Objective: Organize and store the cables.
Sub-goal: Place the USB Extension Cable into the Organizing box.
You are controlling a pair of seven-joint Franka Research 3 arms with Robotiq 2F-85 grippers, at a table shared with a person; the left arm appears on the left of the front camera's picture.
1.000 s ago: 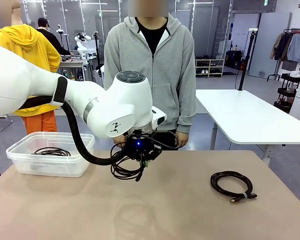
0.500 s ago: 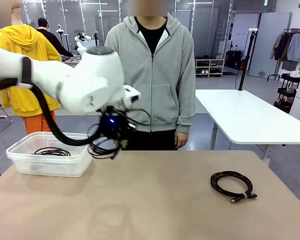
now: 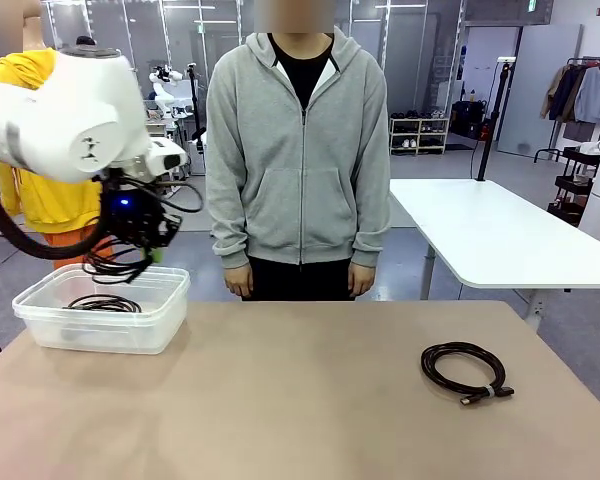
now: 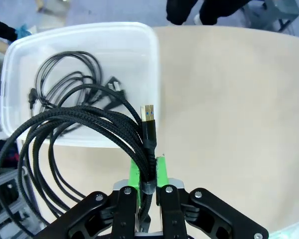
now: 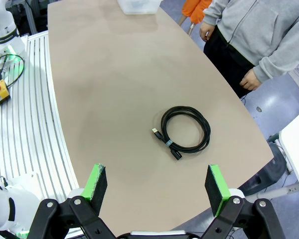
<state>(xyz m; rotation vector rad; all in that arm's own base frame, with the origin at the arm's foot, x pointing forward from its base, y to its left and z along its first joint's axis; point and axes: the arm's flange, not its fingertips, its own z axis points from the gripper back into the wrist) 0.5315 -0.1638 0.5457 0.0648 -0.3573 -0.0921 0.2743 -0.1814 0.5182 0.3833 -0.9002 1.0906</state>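
— What is the left gripper [image 3: 148, 243] doing?

— It is hanging in the air over the clear bin [image 3: 100, 335] at the table's left end. Its green pads [image 4: 134, 170] are pressing together on a braided cable [image 4: 84, 118], just behind the USB plug [image 4: 148, 113].

— And the rest of that cord?

— Its loops are dangling loose under the fingers, above the bin's open top and not touching it.

— Is anything lying in the bin?

— A thinner cable [image 4: 70, 84] is sitting on the bottom in loose coils.

— What about the right gripper [image 5: 156, 183]?

— Its jaws are standing wide apart, holding nothing. It is looking down on the tan table [image 5: 104, 74] from well above.

— Are there more cords out there?

— One tied coil [image 3: 465, 370] is lying flat on the table's right side, well apart from the bin, with a pale band near its plug ends.

— And the person [image 3: 300, 150]?

— Standing at the far edge in a grey hoodie, arms hanging down, hands touching nothing
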